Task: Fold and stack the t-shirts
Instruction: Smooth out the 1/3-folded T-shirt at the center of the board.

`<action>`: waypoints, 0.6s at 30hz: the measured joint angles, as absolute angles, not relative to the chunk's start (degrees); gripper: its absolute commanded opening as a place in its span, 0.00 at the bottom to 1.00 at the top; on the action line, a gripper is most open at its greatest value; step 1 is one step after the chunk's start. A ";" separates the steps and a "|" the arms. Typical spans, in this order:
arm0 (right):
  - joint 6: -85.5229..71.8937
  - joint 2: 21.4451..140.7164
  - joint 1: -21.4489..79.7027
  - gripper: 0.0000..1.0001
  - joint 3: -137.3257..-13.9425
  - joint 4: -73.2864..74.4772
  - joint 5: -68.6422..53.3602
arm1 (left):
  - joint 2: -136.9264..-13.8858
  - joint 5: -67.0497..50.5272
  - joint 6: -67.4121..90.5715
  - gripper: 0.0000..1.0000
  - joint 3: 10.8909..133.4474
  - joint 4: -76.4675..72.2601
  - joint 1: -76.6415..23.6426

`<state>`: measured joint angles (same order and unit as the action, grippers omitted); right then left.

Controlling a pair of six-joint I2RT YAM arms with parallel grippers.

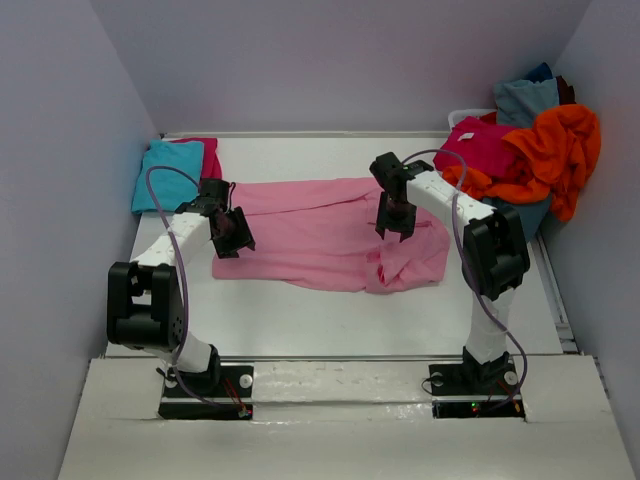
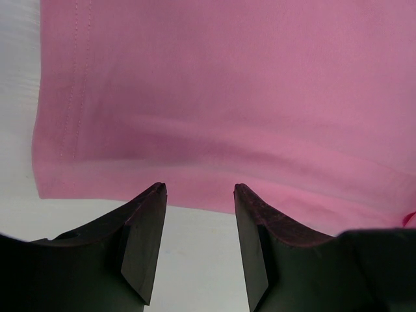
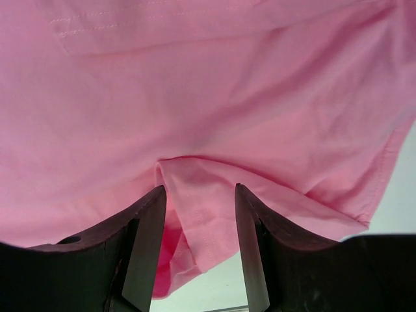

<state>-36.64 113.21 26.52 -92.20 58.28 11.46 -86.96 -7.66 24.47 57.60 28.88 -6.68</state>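
Table (image 1: 330, 320) holds pink shirt (image 1: 310, 235) part-folded, left gripper (image 1: 235, 243) and right gripper (image 1: 393, 230) both parted, empty; stack (image 1: 165, 175) upper left, unfolded pile (image 1: 540, 150) upper right.

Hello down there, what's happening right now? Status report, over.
Left claw open, empty. Right claw open, empty. Pink t-shirt spread out, right end bunched. Nothing blocking.

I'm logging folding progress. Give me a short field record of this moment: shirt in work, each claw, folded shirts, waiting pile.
shirt in work: light pink t-shirt, spread out centrally, right end bunched
left claw: open, empty, at the shirt's left edge
right claw: open, over the bunched fold
folded shirts: turquoise t-shirt and folded magenta shirt, far left
waiting pile: orange t-shirt, loose magenta shirt, grey-blue t-shirt, far right
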 measured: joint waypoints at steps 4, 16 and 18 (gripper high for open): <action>-35.75 111.85 25.45 0.53 -92.51 60.05 12.51 | -87.31 -7.94 24.47 0.58 57.69 28.86 -6.66; -33.61 105.89 25.47 0.50 -86.06 60.90 8.21 | -89.43 -8.43 24.45 0.57 59.22 28.47 -6.85; -33.17 106.15 25.47 0.49 -85.19 60.95 6.98 | -89.54 -8.43 24.45 0.57 59.40 28.45 -7.03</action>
